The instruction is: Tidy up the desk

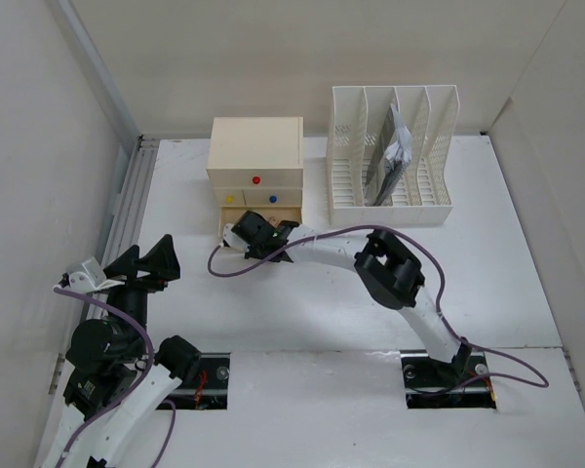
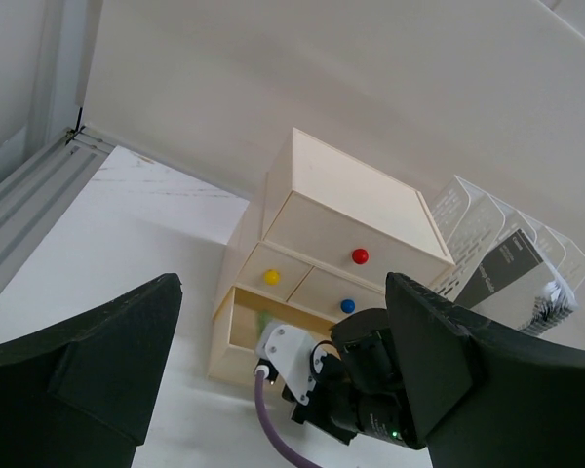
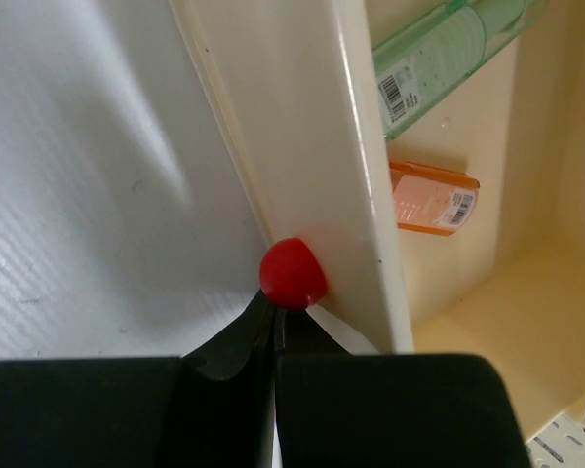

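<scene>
Right gripper (image 3: 278,314): jaws closed flat on each other with nothing clamped. Its tips are butted against the underside of the red knob (image 3: 292,273) on the bottom drawer (image 3: 312,136). Looks like push-to-close contact rather than a pull grasp, my read only.

The bottom drawer is pulled out of the cream drawer box (image 1: 256,146); can't tell how far. Inside are a green tube (image 3: 448,49) and an orange item (image 3: 434,198), both barcode-labelled, lying apart from each other. The box's other three drawers, with red, yellow and blue knobs, look shut.

White file rack (image 1: 390,156) sits just right of the box. It holds a dark folder (image 1: 383,174) and some crumpled paper in a middle slot.

Left gripper (image 1: 146,259): wide open, empty, hovering over the left side of the counter (image 1: 302,322), well apart from the box and aimed toward it.

The counter is the big white surface under everything, with box and rack at its far edge by the back wall. Overhead view shows no loose items on it, only the arms and their cables.

Progress, judged: near the end, with small items stowed in the drawer and papers in the rack. Left to do: shut the bottom drawer and back both arms off.
</scene>
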Controlling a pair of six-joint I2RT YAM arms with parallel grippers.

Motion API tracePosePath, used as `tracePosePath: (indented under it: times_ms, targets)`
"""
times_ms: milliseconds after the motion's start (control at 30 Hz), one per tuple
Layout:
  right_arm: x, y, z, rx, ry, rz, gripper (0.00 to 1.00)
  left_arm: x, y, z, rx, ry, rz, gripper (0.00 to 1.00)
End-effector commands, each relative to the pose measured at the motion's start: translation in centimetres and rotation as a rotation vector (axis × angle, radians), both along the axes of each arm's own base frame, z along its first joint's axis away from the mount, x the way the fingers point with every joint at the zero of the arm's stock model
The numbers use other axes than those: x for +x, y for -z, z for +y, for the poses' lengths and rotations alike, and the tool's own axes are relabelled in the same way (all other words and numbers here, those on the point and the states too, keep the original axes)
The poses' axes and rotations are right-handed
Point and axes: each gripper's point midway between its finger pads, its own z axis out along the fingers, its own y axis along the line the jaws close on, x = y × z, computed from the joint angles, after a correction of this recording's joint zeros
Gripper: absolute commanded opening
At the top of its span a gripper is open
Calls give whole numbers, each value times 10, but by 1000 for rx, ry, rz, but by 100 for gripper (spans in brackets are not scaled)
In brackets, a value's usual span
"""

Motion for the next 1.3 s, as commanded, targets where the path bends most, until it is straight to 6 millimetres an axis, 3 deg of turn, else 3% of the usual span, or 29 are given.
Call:
tracePosePath:
  times_ms: [0, 67, 200, 333, 467, 533, 600, 733, 767, 1267]
  targets:
    - [103, -69, -23, 139, 275, -405, 0, -2, -7, 3, -19, -9, -33, 83]
    - [95, -62, -16, 140, 212, -345, 0, -2, -7, 3, -19, -9, -33, 83]
    - [66, -71, 17, 278, 34, -170, 0, -2, -7, 3, -19, -9, -33, 83]
    - [63, -76, 29, 317, 11, -134, 0, -2, -7, 3, -19, -9, -33, 83]
    - [77, -64, 20, 289, 85, -196, 0, -2, -7, 3, -19, -9, -33, 83]
    - [90, -76, 13, 295, 153, -287, 0, -2, -7, 3, -19, -9, -33, 83]
    - [96, -68, 4, 274, 209, -325, 0, -2, -7, 3, -19, -9, -33, 83]
    - [107, -77, -16, 270, 309, -460, 0, -2, -7, 3, -19, -9, -33, 83]
    - [110, -89, -14, 310, 317, -498, 0, -2, -7, 3, -19, -9, -33, 83]
    - [115, -102, -20, 300, 313, -585, 0, -1, -6, 2, -14, -9, -25, 83]
